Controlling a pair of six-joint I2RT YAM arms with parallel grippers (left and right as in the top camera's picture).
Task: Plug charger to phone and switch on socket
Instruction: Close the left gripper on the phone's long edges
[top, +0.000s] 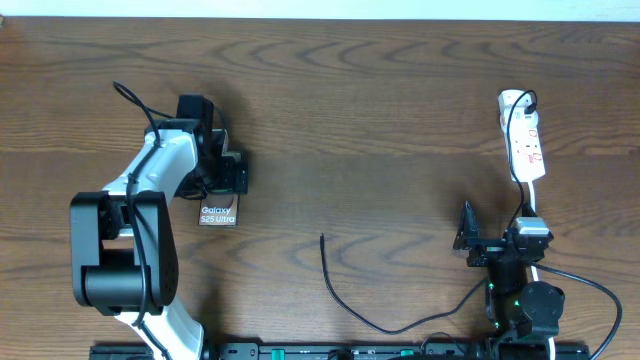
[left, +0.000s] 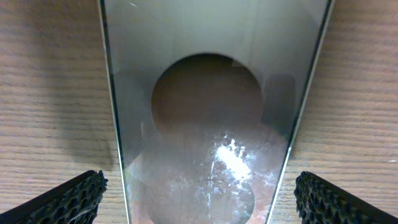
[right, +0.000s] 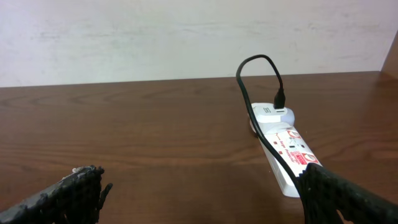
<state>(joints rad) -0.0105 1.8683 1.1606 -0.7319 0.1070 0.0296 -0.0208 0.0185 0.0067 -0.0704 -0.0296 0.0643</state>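
A brown wood-grain worktop (top: 340, 120) carries everything, and I'll take the phone (top: 218, 213) as my marker. The white left arm (top: 150, 190) reaches out from the near edge and hangs right over the phone, hiding all of it from above except the near end with the white "Galaxy" lettering. The smaller dark right arm (top: 520, 280) sits well off to the phone's right, close to the near edge. The socket (top: 524, 148), a narrow white strip with red marks, lies far to the phone's right and just beyond that right arm. The charger (top: 345, 300) is a thin black cable: one end arches up from the socket's far rounded end, and a loose tip lies on bare wood between the phone and the right arm, apart from the phone. The phone lies flat, its glossy screen full of reflections. The left tool (left: 199, 199) is released, with its fingertips (left: 81, 193) spread wide on either side of the phone and a strip of wood showing between each and the glass. The right tool (right: 199, 202) is also spread open, holding nothing, pointing away from the phone towards the socket
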